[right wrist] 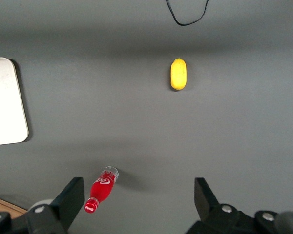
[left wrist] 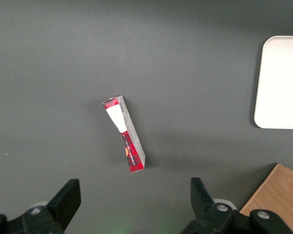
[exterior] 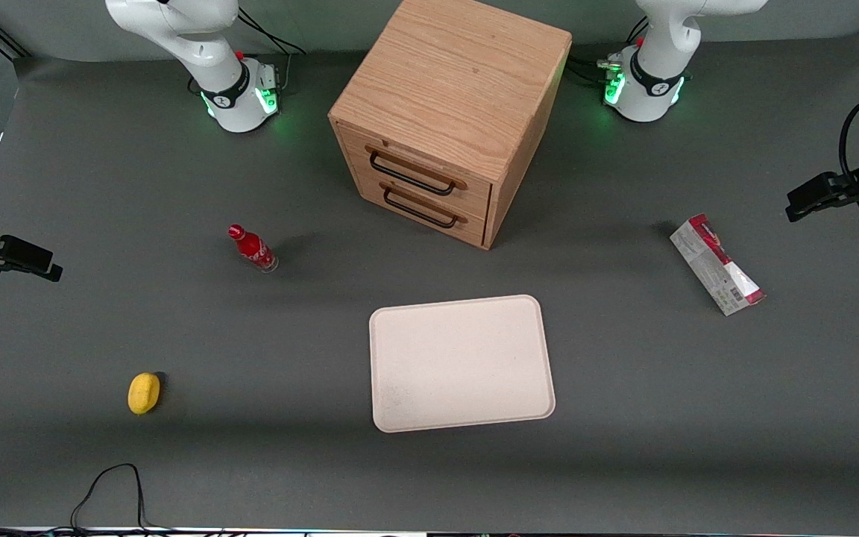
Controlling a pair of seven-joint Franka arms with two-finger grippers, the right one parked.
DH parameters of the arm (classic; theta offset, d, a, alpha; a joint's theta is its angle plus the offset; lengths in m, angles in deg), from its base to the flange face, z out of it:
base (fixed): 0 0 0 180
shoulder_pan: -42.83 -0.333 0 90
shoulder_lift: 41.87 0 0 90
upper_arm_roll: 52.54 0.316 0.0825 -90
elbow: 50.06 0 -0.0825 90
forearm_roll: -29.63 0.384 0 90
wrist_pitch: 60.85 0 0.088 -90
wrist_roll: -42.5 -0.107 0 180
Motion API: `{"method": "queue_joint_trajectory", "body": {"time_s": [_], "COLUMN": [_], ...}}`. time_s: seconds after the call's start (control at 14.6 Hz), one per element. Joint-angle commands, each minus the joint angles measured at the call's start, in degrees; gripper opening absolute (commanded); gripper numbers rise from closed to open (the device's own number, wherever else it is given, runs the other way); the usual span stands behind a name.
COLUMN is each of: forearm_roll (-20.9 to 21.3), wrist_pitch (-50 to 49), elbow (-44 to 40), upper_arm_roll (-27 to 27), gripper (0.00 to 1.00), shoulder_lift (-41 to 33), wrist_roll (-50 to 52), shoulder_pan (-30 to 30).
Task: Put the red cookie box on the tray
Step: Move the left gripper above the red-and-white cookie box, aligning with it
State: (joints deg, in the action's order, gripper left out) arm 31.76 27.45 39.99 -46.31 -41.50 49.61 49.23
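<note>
While your gripper (left wrist: 133, 204) hangs high over the table with its fingers (left wrist: 66, 200) spread wide and nothing between them, the red cookie box (left wrist: 125, 134) stands on its long narrow side on the mat beneath it. You have the tray (exterior: 461, 363) well apart from it, nearer the front camera than the wooden drawer cabinet (exterior: 448, 112).

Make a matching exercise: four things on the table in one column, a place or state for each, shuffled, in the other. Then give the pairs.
Things:
1. red cookie box
2. tray
3. gripper
4. red bottle

Places or states:
A. open, held above the table
B. toward the parked arm's end of the table
C. on the table, toward the working arm's end
D. in front of the wooden drawer cabinet, nothing on it

Pairs: 1-C, 2-D, 3-A, 4-B
</note>
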Motion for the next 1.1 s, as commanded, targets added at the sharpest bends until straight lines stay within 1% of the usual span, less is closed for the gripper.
{"method": "queue_joint_trajectory", "body": {"time_s": [0.0, 0.21, 0.68, 0.96, 1.03], "forearm_roll": [0.7, 0.6, 0.4, 0.2, 0.2], "wrist_pitch": [-1.0, -1.5, -3.4, -6.6, -8.1], "elbow": [-2.0, -2.0, -2.0, -2.2, -2.9], "upper_arm_roll": [0.4, 0.4, 0.5, 0.9, 1.5], "gripper": [1.0, 1.0, 1.0, 1.0, 1.0], "shoulder_lift": [0.9, 1.0, 1.2, 0.8, 0.7], "wrist_roll": [-0.2, 1.0, 0.2, 0.6, 0.0], "shoulder_pan": [0.5, 0.5, 0.2, -0.1, -1.1]}}
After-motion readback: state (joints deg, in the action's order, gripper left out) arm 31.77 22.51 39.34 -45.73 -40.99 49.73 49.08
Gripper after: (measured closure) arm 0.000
